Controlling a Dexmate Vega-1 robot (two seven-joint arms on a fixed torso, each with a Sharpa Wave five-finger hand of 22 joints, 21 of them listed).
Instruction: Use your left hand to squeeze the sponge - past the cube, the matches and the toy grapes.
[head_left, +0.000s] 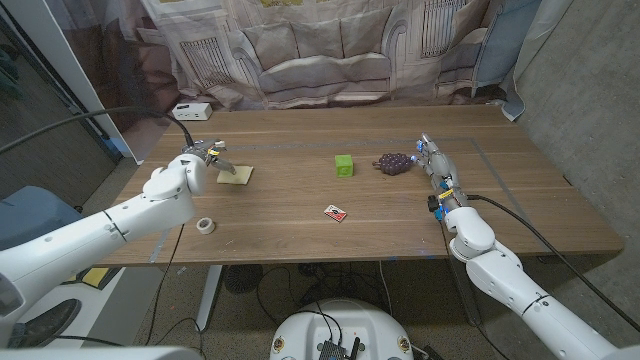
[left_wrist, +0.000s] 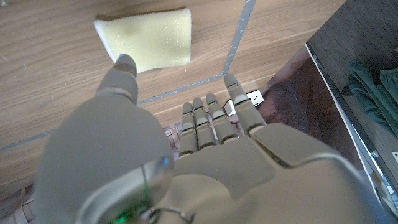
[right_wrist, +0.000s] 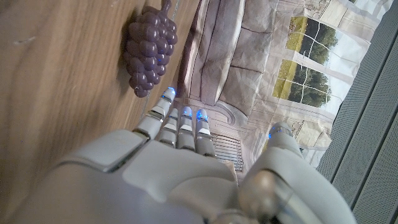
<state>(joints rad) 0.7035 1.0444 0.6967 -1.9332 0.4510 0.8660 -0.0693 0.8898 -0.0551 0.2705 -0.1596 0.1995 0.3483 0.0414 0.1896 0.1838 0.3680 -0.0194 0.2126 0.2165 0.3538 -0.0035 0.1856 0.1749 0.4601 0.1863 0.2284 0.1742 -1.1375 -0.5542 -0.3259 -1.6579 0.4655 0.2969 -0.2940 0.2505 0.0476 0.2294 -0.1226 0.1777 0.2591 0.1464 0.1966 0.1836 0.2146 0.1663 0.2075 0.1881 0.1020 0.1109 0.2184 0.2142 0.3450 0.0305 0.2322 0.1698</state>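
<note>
Surface: wooden; bare run along near edge.
Left hand: fingers apart, gripping nothing, just above sponge.
Right hand: fingers extended, empty, beside toy grapes.
Sponge: flat, near left edge.

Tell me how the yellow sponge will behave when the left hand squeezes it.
The sponge looks porous and thin, so it likely compresses easily. It seems light and may slide on the smooth table. Lying flat, it shouldn't roll.
</note>
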